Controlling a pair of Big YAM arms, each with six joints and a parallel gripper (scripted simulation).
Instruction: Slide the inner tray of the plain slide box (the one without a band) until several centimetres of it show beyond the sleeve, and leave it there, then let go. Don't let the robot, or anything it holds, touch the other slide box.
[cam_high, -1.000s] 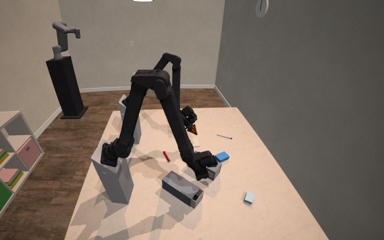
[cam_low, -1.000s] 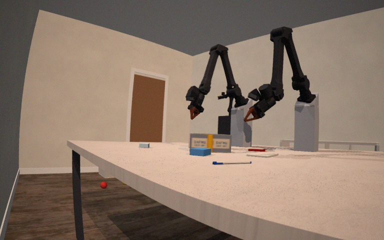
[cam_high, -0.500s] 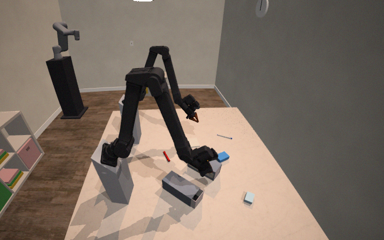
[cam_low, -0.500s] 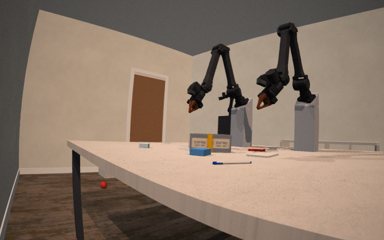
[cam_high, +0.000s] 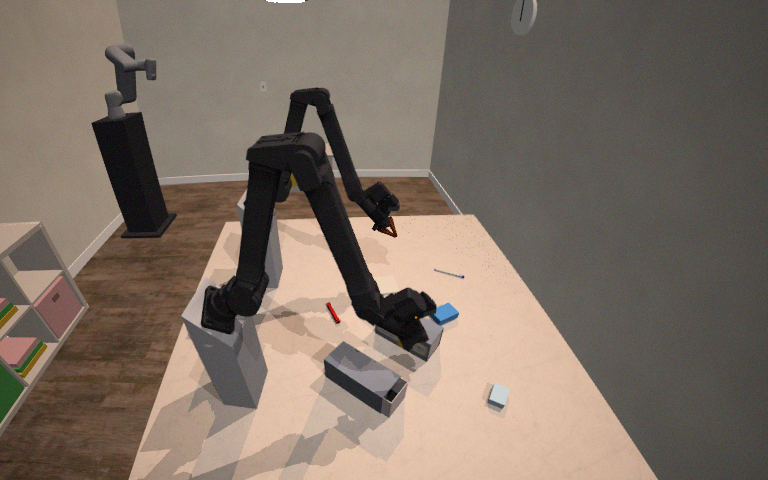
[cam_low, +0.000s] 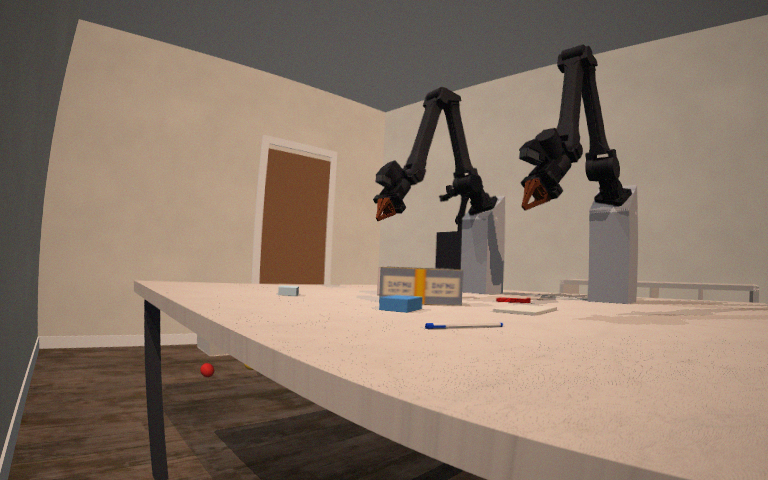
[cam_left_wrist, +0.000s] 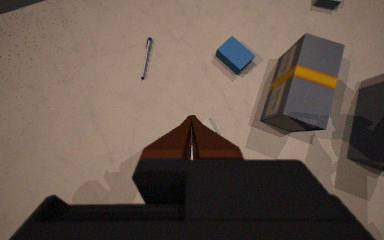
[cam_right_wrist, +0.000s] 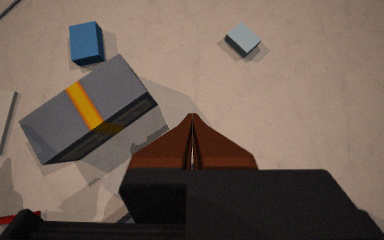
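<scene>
The plain grey slide box (cam_high: 365, 378) lies on the table, and its tray end (cam_high: 396, 393) shows at the right end of the sleeve. It also shows dark at the right edge of the left wrist view (cam_left_wrist: 367, 125). The banded slide box (cam_left_wrist: 302, 82) with its yellow band lies beside it (cam_low: 420, 285) (cam_right_wrist: 85, 110); in the top view my right arm mostly hides it. My left gripper (cam_high: 390, 230) (cam_low: 532, 198) (cam_left_wrist: 191, 120) is shut and empty, high above the table. My right gripper (cam_low: 385, 208) (cam_right_wrist: 192, 119) is shut and empty, high up beside the banded box.
A blue block (cam_high: 445, 312) lies next to the banded box. A light blue block (cam_high: 498, 394) lies nearer the table's right side. A blue pen (cam_high: 449, 273) and a red marker (cam_high: 333, 312) lie on the table. Two grey pedestals (cam_high: 226, 350) carry the arms.
</scene>
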